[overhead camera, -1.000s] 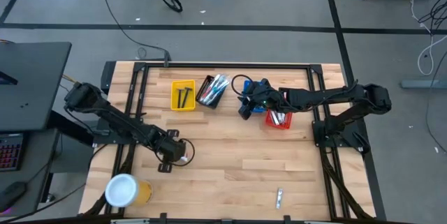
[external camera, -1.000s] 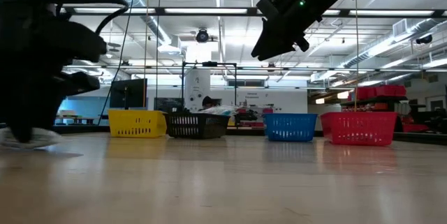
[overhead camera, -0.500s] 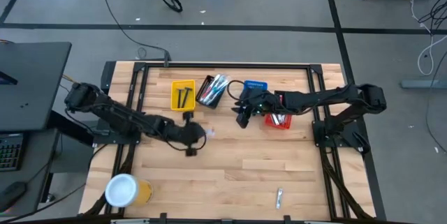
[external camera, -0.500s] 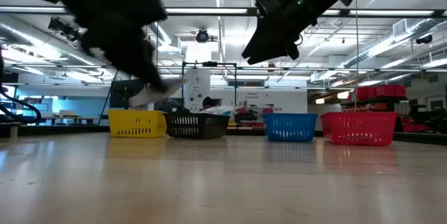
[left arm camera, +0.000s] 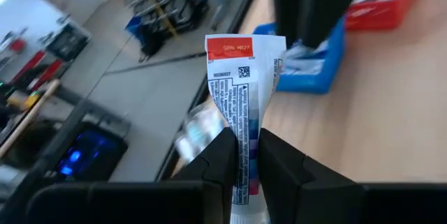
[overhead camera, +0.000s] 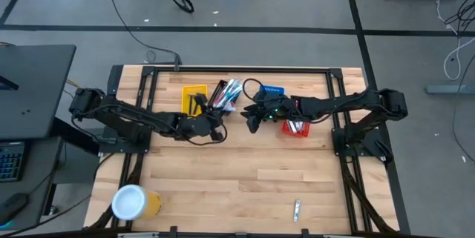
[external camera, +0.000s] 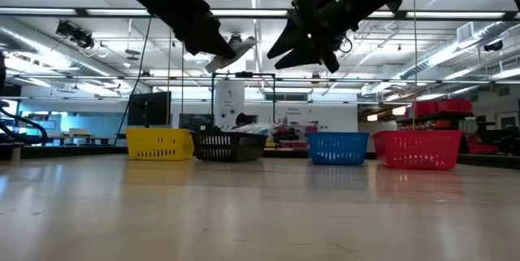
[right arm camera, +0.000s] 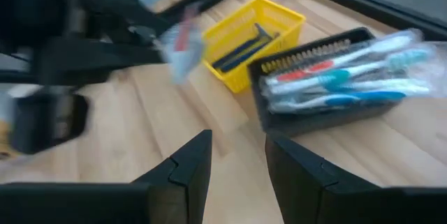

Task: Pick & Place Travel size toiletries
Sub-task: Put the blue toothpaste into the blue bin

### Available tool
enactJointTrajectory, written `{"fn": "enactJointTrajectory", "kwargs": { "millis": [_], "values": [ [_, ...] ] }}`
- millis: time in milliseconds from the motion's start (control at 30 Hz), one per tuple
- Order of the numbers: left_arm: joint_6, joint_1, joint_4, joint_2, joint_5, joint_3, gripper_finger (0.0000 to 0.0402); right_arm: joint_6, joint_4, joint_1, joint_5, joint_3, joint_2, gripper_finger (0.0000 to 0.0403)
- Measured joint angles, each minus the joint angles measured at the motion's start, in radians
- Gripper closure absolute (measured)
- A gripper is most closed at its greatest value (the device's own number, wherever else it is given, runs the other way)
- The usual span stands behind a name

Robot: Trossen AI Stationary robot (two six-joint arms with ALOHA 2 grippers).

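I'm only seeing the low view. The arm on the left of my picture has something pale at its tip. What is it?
Observer: That's the left gripper, shut on a white tube with a red end.
Operator: Is the other one carrying anything?
Observer: No. The right gripper is open and empty, facing the black basket of toothbrushes.
Operator: Where's the left one over the table?
Observer: From above, it hangs just on the near side of the black basket, right of the yellow basket.
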Motion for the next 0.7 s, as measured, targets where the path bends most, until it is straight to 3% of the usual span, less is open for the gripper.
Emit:
{"fn": "enactJointTrajectory", "kwargs": {
  "millis": [400, 700],
  "values": [
    [0.083, 0.029, 0.095, 0.000, 0.022, -0.001, 0.0340, 0.006, 0.256, 0.009, -0.045, 0.000, 0.053, 0.0258],
    [0.101, 0.028, 0.094, 0.000, 0.077, -0.001, 0.0340, -0.041, 0.347, 0.008, 0.011, 0.000, 0.071, 0.0258]
  ]
}}
